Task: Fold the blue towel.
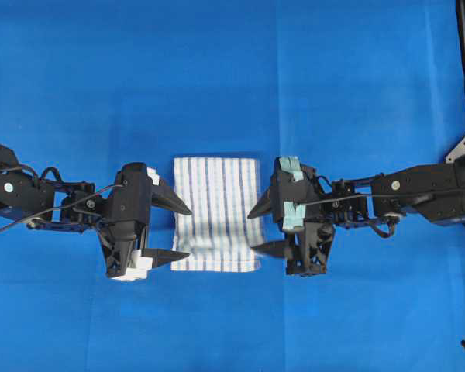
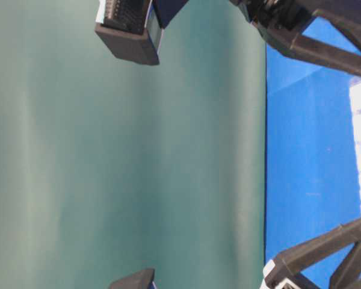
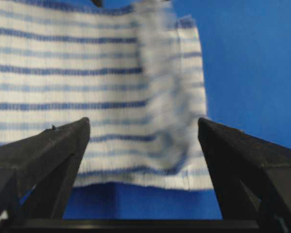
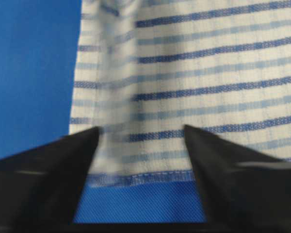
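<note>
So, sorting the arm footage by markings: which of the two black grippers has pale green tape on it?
The right gripper, right of the white blue-striped woven towel, carries pale green tape. The left gripper has white tape instead.

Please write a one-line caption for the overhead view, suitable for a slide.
Striped blue towel lies on the blue table covering between the open left gripper and open right gripper.

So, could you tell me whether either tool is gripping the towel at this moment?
No, both the left tool and right tool stand open beside the towel.
</note>
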{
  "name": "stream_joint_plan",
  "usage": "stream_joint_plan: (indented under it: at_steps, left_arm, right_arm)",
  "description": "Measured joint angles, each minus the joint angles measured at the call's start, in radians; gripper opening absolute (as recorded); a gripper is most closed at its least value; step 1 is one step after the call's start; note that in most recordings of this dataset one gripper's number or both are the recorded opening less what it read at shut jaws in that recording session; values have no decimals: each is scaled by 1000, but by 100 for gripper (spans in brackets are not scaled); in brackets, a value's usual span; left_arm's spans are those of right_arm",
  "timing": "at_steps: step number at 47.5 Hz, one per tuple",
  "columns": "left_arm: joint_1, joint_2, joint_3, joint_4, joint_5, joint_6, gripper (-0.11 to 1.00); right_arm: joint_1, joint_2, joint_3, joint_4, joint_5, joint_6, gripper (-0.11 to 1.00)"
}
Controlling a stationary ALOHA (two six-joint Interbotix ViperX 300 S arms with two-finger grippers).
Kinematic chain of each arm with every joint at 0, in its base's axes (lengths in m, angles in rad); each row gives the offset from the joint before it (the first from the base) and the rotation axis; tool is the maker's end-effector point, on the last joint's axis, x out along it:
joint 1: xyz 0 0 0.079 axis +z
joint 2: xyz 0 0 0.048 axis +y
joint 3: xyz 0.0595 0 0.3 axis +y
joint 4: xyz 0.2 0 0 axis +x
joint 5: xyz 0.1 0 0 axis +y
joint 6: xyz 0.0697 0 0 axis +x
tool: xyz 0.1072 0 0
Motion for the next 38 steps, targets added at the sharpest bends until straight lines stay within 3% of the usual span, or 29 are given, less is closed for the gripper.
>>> stream_joint_plan:
  at_steps: [6, 19, 26, 32, 38]
  left_arm:
    - [3, -34, 25, 0, 21, 0, 80]
    - [12, -209, 91, 0, 66, 11, 80]
    - [17, -313, 117, 2, 69, 26, 80]
    - [26, -414, 152, 2, 75, 100, 79]
    - [38, -518, 199, 2, 75, 126, 79]
  right_arm:
    - [-2, -17, 0, 0, 2, 0, 92]
    - [-2, -129, 14, -15, 49, -15, 92]
    - [-29, -218, 26, -58, 100, -26, 92]
    - [-64, -310, 37, -97, 167, -32, 92]
    - [-97, -411, 67, -130, 224, -34, 92]
